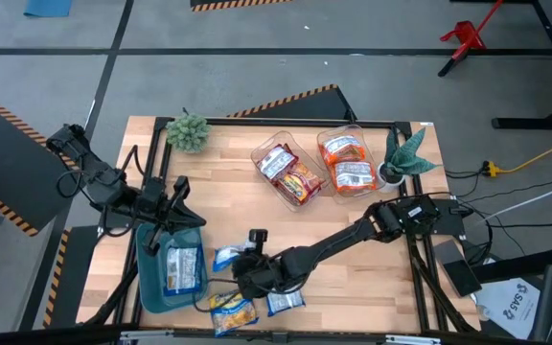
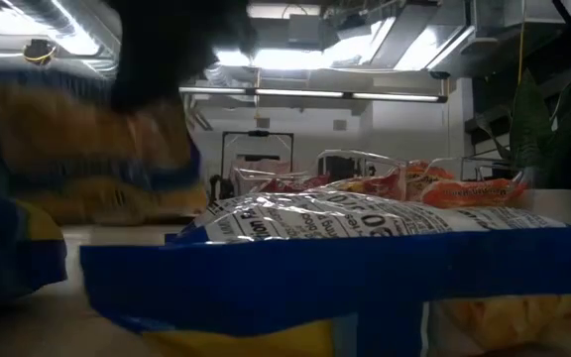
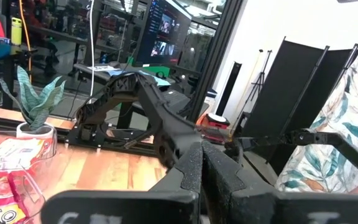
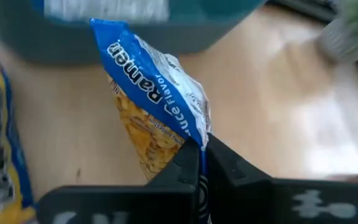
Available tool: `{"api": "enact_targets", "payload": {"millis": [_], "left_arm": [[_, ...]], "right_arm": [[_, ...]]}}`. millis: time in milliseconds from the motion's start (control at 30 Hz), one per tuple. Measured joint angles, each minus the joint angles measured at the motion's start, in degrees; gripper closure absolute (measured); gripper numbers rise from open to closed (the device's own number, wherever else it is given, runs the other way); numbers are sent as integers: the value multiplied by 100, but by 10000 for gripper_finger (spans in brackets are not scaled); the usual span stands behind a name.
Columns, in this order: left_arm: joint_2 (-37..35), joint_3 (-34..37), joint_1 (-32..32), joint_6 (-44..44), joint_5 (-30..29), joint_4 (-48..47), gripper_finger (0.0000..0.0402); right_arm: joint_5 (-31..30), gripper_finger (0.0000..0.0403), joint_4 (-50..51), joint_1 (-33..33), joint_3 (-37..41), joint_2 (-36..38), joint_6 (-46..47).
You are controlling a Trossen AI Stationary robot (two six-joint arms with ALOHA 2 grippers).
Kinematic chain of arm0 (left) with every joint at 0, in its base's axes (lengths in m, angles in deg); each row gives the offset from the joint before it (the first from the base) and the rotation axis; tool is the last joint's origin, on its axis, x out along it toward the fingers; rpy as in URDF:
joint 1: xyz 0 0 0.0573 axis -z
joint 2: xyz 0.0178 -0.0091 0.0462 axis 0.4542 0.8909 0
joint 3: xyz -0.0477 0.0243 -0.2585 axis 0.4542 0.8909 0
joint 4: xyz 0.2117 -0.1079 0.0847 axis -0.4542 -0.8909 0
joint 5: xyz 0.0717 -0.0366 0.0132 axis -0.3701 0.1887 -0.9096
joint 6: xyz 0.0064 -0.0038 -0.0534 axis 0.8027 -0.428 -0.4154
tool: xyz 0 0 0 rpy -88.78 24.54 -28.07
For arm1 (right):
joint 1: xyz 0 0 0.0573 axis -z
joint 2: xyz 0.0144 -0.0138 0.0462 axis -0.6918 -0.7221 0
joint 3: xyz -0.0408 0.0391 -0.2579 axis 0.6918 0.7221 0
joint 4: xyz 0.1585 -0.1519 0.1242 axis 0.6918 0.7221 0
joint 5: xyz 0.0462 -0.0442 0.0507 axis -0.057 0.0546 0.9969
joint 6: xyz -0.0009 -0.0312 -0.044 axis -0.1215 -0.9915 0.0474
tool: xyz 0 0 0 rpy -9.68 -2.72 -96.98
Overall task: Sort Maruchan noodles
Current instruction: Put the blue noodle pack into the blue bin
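Wooden surface (image 1: 228,201) on a dark frame, seen from above, with grey floor around it. Lower centre of the frame: the right gripper (image 1: 250,276) has its fingers closed on the edge of a blue packet (image 4: 160,93) of Maruchan noodles, just beside the blue bin (image 1: 151,287). Two more blue-and-yellow packets lie loose near it: one (image 1: 233,311) below, one (image 1: 284,303) at its lower right. Lower left: the blue bin already holds one blue packet (image 1: 182,270); the left gripper (image 1: 166,216) waits above the bin's far rim, fingers closed on nothing. Upper centre: a clear tray (image 1: 300,196) holds red-brown packets (image 1: 290,174); beside it a second clear tray (image 1: 360,134) holds orange packets (image 1: 349,165). Two potted plants (image 1: 188,131) (image 1: 405,158) stand at the far edge. By this layout, red-brown and orange sorting looks finished; the blue packets remain, three still outside the bin.
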State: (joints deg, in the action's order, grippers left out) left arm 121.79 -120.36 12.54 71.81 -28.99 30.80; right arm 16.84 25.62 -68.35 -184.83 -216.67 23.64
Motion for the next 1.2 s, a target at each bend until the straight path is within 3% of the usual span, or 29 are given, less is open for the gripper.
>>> {"api": "enact_targets", "payload": {"millis": [167,333,533,800,1200], "left_arm": [[0,0,0,-114,0,8,401],[-7,0,0,-133,0,24,401],[-43,0,0,-133,1,27,401],[-207,-2,-2,-94,1,25,401],[-275,-2,-6,66,-2,2,401]], "right_arm": [[-223,402,106,31,-643,0,-350],[-228,402,-460,157,-974,2,-876],[658,403,-1991,428,-981,-44,-1216],[1611,403,-3208,745,-972,-477,-1219],[1986,403,-4331,1037,-972,-1179,-1210]]}}
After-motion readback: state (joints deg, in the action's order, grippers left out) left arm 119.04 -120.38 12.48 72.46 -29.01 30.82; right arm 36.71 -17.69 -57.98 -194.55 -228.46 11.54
